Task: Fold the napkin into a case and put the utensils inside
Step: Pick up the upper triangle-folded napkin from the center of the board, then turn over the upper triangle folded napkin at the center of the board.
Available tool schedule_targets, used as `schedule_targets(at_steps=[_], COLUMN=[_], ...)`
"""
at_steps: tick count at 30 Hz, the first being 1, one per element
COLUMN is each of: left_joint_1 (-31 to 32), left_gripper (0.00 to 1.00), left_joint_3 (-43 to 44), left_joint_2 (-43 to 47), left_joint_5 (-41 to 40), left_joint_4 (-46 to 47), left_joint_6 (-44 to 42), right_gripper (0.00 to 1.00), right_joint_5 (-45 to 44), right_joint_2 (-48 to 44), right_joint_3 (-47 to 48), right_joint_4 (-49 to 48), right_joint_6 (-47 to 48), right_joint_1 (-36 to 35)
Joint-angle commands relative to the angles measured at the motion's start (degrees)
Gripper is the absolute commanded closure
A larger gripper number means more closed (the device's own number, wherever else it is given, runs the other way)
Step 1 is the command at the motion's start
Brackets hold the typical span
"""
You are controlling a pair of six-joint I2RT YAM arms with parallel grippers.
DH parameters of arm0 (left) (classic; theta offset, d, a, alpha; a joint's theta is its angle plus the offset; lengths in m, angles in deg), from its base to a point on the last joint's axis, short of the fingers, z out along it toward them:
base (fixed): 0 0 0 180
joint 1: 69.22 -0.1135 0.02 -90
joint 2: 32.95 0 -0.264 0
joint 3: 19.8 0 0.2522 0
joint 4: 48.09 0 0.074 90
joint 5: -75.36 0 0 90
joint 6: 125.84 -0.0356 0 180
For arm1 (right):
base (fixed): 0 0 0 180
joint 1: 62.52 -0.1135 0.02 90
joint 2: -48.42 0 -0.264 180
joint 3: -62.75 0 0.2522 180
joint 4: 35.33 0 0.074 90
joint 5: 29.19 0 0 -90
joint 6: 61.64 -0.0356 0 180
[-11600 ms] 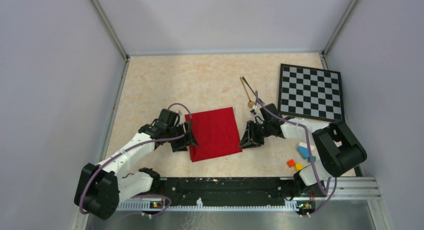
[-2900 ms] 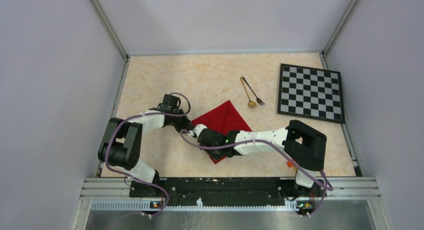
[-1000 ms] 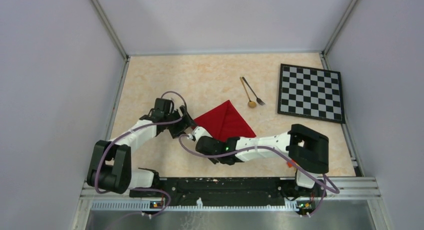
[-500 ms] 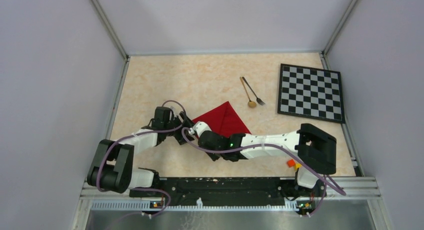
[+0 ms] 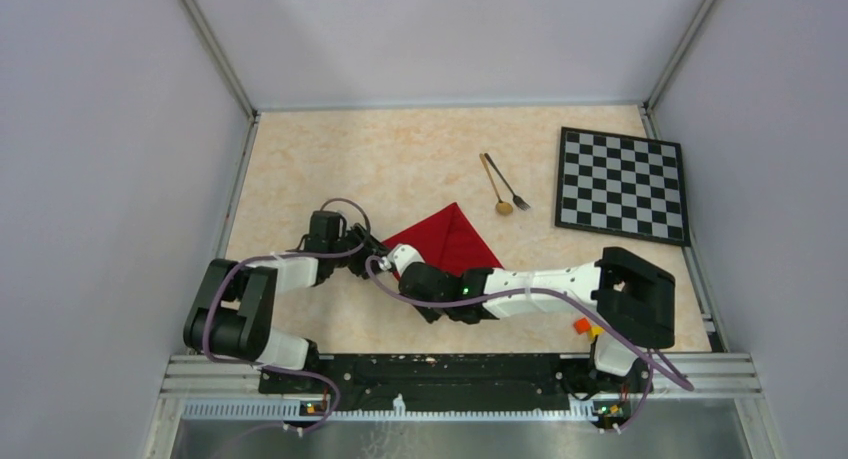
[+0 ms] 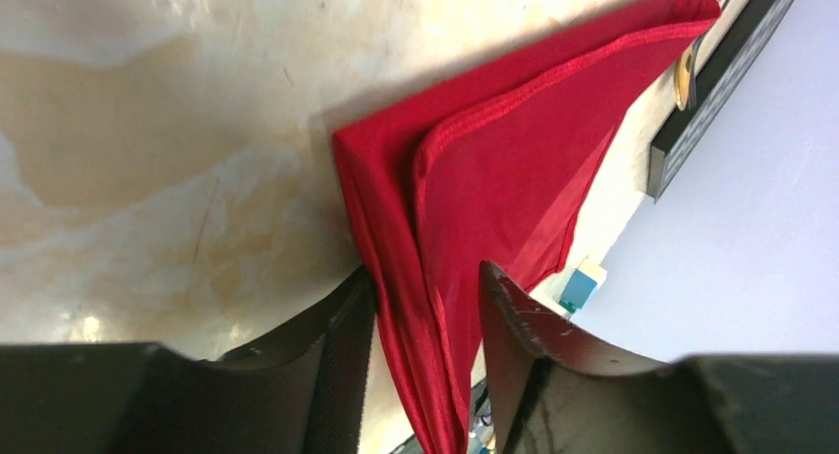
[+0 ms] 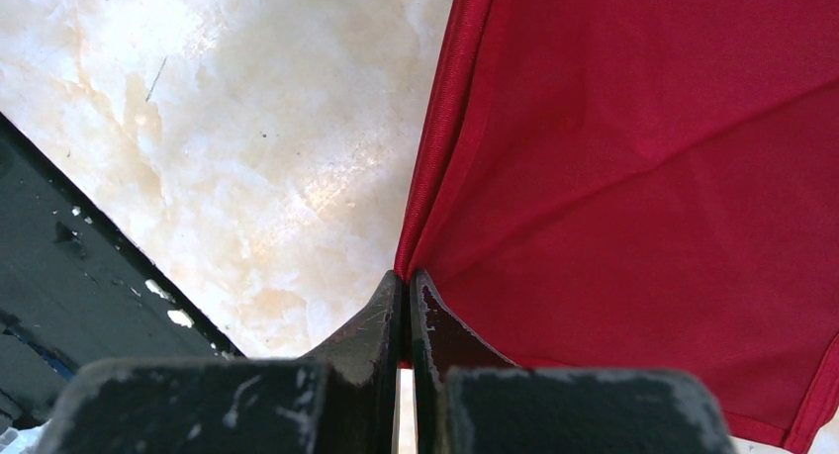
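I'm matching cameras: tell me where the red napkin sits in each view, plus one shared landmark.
Top external: the napkin lies mid-table as a triangle.
Left wrist: the napkin runs from between the fingers to the upper right.
Right wrist: the napkin fills the right side, corner pinched at the fingertips.
Shared landmark: the marbled table top.

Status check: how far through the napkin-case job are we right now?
Done: the napkin is folded into a layered triangle, not yet a narrow case. In hand: the right gripper is pinched shut on one corner; the left gripper straddles a folded edge, fingers open. Left: finish the folds, then load the spoon and fork, lying untouched beside the checkered board.
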Motion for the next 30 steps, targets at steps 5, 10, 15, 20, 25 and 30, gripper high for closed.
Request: schedule_targets(at_steps=[5,10,15,20,25,30], left_joint_1=[-1.1,-3.3,-6.9,-9.7,-14.6,-19.0], left_gripper=[0.72,0.9,1.0,1.0,1.0,1.0], left_joint_3=[1.7,2.6,7.1,15.0,24.5,38.1], left_joint_2=[-3.2,-0.1,4.2,8.9,17.8,27.3], left_joint_5=[-5.0,-5.2,-4.0,-7.9,-19.8,-37.1], left_joint_4=[0.5,-3.7,-15.0,-34.6,-52.2,-63.5], left_joint_6=[-3.9,-7.0,-10.8,-14.9,-16.4,-18.7], right_gripper=[1.0,1.0,1.0,1.0,1.0,1.0], right_joint_5=[0.7,1.9,5.7,14.0,26.7,39.4], right_joint_2=[-2.6,-2.4,-1.6,-0.6,4.6,10.8], right_joint_3=[-0.8,-0.4,0.5,2.8,8.6,17.4], right_joint_4=[-2.0,-2.4,-4.5,-9.5,-18.8,-30.8], right_joint_6=[0.1,-0.3,-2.7,-7.6,-13.5,-21.6], right_joint_1=[0.3,0.3,0.3,0.3,0.3,0.3])
